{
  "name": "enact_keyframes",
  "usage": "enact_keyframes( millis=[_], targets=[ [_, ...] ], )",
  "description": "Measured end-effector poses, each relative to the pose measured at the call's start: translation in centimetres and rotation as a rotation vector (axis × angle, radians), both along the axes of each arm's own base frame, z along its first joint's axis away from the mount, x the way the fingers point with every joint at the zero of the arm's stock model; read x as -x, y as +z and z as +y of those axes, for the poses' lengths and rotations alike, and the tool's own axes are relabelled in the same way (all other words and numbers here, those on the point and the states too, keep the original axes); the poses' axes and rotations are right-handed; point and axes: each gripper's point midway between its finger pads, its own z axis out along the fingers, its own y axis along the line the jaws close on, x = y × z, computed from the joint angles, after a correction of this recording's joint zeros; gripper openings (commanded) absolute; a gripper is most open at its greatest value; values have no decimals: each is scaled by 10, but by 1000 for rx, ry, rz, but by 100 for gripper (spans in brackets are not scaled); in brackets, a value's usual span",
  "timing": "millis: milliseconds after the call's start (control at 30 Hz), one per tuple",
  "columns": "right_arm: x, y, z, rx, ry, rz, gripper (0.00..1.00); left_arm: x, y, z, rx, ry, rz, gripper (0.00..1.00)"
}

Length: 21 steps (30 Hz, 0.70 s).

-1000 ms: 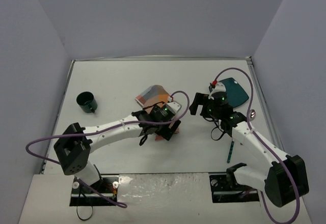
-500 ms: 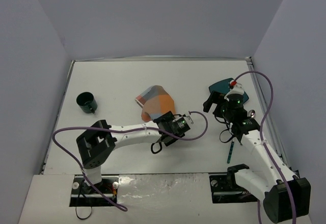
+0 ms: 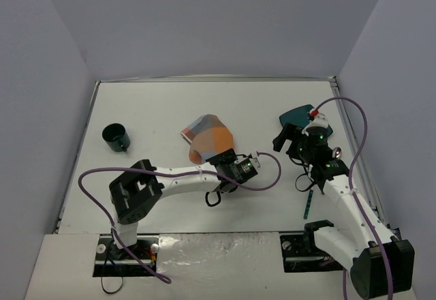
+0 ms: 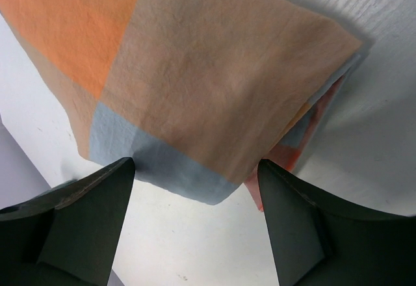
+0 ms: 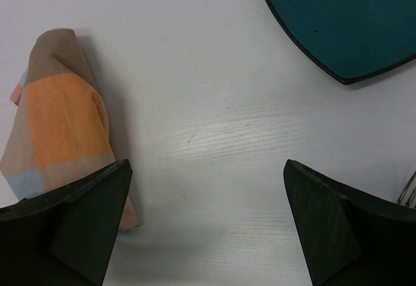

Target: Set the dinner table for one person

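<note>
The white dinner table (image 3: 157,109) carries a folded orange-blue-grey plaid placemat (image 3: 208,135) near its middle. My left gripper (image 3: 219,158) is at the placemat's near corner. In the left wrist view it (image 4: 195,227) is open, and the cloth's (image 4: 195,71) blue corner lies just ahead of the gap, touching neither finger. My right gripper (image 3: 283,140) hangs open beside a teal plate (image 3: 305,118). In the right wrist view it (image 5: 205,227) has only bare table between its fingers, with the plate (image 5: 344,19) at top right and the placemat (image 5: 62,143) at left.
A dark green cup (image 3: 116,136) stands at the left of the table. A teal-handled utensil (image 3: 308,204) lies near the right arm, and a spoon bowl (image 3: 337,153) sits by the table's right edge. Grey walls close in three sides.
The left arm has turned its gripper and lowered it slightly at the placemat's edge; the cloth now lies bunched ahead of its jaws, which have narrowed slightly. The right arm swung right, toward the plate.
</note>
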Motion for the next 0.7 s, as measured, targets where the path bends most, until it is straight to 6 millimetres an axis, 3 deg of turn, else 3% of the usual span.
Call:
enact_keyframes(
  millis=[333, 700],
  targets=[
    [2, -5, 2, -9, 7, 14, 100, 6, -6, -12, -17, -45, -14, 67],
    [2, -5, 2, -13, 8, 17, 100, -1, -15, -14, -46, -42, -49, 58]
  ],
)
